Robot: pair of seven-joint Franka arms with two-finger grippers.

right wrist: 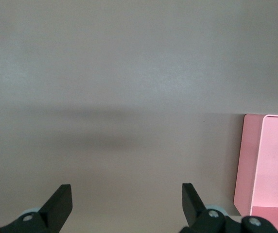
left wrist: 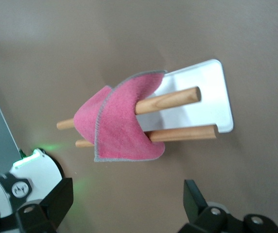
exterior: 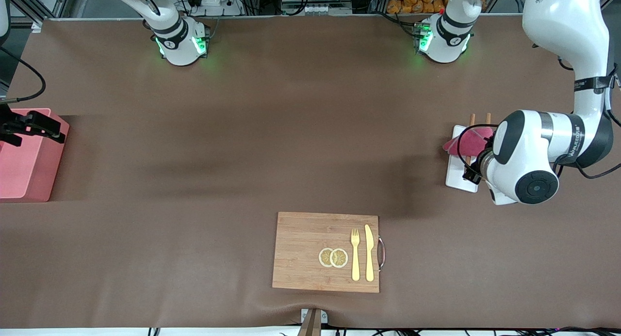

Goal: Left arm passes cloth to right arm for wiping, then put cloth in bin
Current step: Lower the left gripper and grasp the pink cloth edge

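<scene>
The crimson-pink cloth [exterior: 469, 141] hangs folded over two wooden sticks [left wrist: 170, 100] that rest on a flat white tray [exterior: 458, 178] at the left arm's end of the table. My left gripper [exterior: 471, 171] hovers well above the tray and the cloth. In the left wrist view this left gripper [left wrist: 127, 201] is open and holds nothing, with the cloth [left wrist: 119, 124] well apart from its fingertips. The pink bin [exterior: 26, 156] stands at the right arm's end of the table. My right gripper [exterior: 46, 127] waits above the bin's edge. In the right wrist view the right gripper [right wrist: 125, 199] is open and empty, beside the bin [right wrist: 268, 165].
A wooden cutting board [exterior: 301, 251] lies near the front camera's edge at mid-table. On it are two lemon slices [exterior: 334, 257], a yellow fork [exterior: 355, 253] and a yellow knife [exterior: 369, 252]. Brown table mat [exterior: 271, 142] stretches between the tray and the bin.
</scene>
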